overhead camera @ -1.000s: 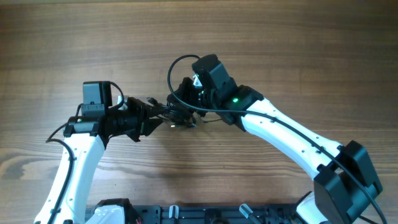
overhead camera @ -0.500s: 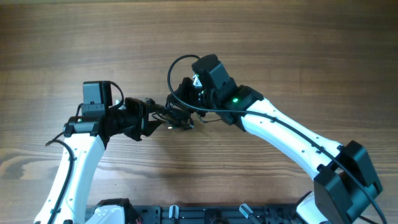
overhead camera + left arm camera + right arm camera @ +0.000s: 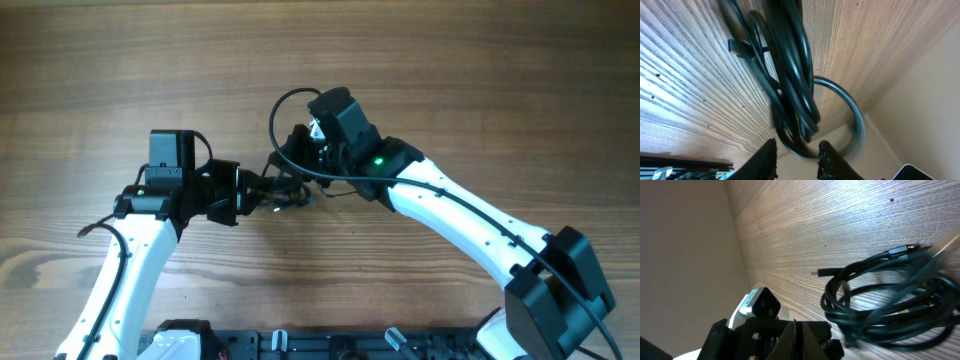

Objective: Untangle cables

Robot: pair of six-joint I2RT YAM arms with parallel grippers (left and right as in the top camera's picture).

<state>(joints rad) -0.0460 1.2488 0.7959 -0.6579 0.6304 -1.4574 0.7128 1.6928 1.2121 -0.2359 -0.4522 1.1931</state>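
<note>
left claw straddles thin black coiled cables, grip unclear; right claw shut — one tangle, nothing separated yet.

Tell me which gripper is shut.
The right gripper: closed tight, no gap showing. The left gripper has its fingers apart, with the end of the cable loop between them.

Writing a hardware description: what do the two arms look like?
Left arm and right arm: white shells, black joints, black wrist camera boxes, thin black wires alongside. The right arm has a green light. The left pincer's fingers are black.
</note>
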